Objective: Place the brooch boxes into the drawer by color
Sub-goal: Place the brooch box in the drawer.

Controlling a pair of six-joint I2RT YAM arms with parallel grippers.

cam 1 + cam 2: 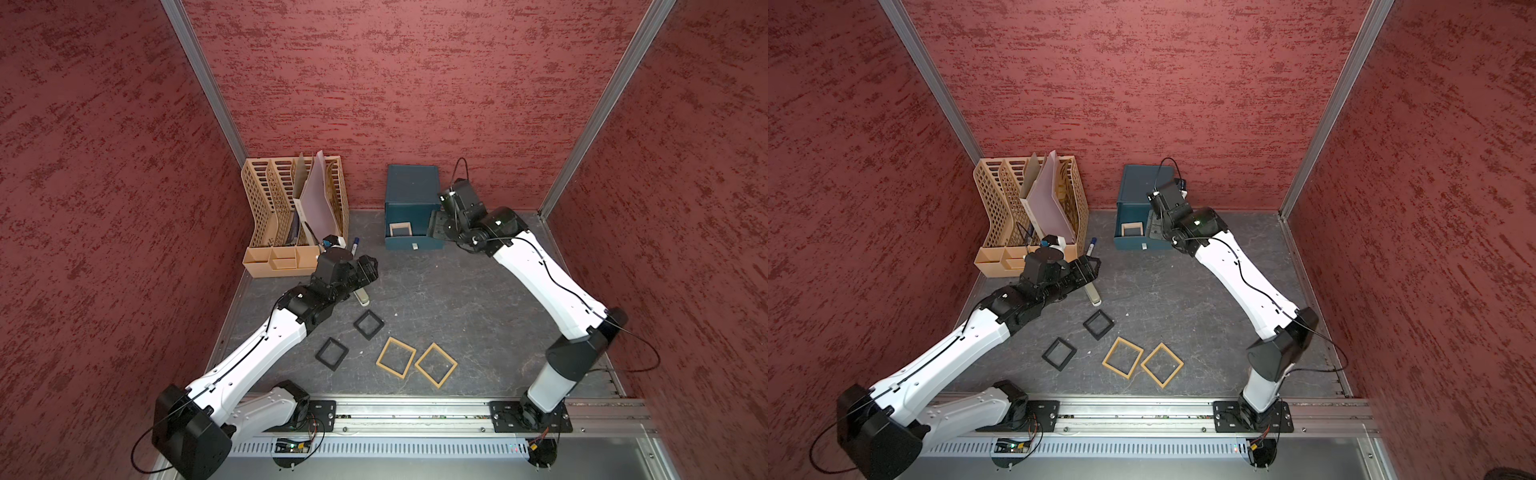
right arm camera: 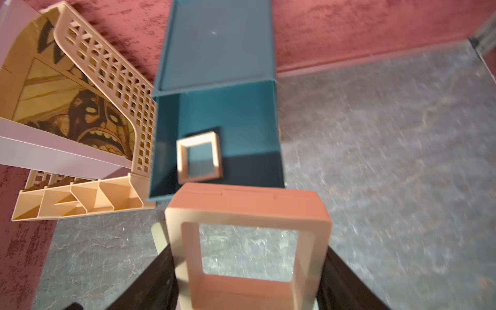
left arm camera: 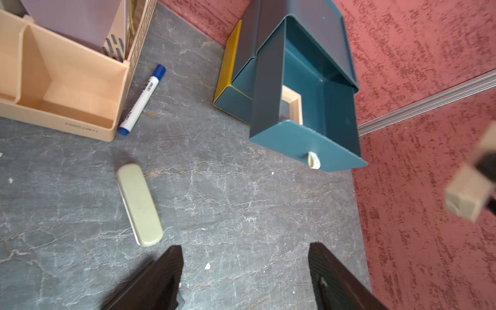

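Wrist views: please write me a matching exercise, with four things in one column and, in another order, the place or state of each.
Things
1. right fingers
2. left fingers
3. drawer
4. marker

Places or states
a. lying on the table beside the file rack
b. pulled out, with a beige box lying inside
c. closed on a second beige box
d. apart, holding nothing

Pairs: 1-c, 2-d, 3-b, 4-a
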